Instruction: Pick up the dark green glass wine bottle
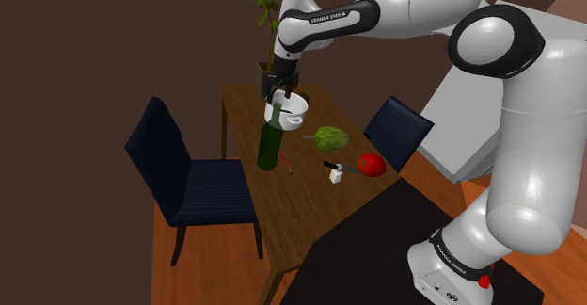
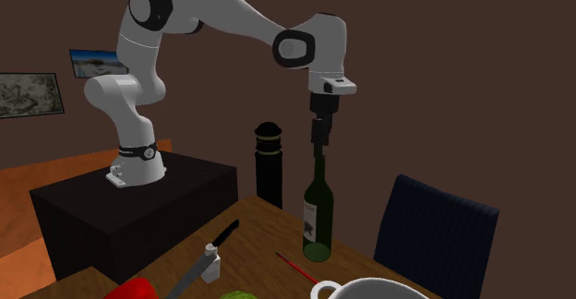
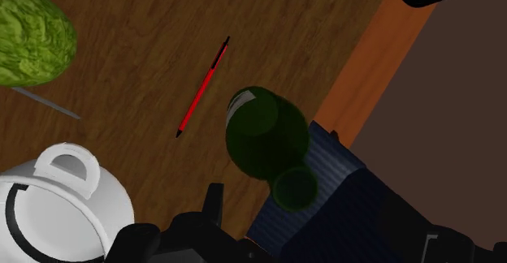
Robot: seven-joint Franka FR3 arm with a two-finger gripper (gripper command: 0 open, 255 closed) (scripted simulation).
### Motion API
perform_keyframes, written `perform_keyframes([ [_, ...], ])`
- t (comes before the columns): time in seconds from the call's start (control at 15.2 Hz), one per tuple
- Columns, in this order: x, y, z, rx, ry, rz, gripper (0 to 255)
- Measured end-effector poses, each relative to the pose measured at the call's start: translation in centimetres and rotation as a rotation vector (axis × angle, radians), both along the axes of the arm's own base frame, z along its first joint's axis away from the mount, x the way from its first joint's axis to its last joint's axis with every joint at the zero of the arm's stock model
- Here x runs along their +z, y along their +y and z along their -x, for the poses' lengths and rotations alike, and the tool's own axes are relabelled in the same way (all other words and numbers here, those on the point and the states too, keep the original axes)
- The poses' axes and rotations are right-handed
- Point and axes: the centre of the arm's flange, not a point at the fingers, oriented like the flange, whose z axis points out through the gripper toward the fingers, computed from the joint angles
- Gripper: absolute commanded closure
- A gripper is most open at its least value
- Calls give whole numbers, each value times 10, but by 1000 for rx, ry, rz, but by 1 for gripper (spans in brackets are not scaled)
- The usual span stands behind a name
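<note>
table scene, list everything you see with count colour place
table: 1, brown, beside black stand
bottle: 1, dark green, upright at table edge
pot: 1, white, beside bottle
pen: 1, red, lying by bottle
vegetable: 1, green, mid table
fruit: 1, red, table end near stand
knife: 1, black handle, by fruit
chairs: 2, dark blue, flanking table
plant: 1, green, behind table
cylinder: 1, black, off table
arm: 1, white, on stand
gripper: 1, black, open, over bottle

Dark green wine bottle (image 1: 270, 140), upright, near table edge
</note>
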Motion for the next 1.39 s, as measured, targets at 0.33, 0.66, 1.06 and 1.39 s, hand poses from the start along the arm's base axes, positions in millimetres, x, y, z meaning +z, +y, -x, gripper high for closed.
perform_keyframes([
  [0.33,-28,1,-5,-1,2,1,0],
  [0.66,-45,0,-6,-1,1,1,255],
  [1.06,-45,0,-6,-1,0,1,255],
  [1.39,-40,0,-4,-1,1,1,255],
])
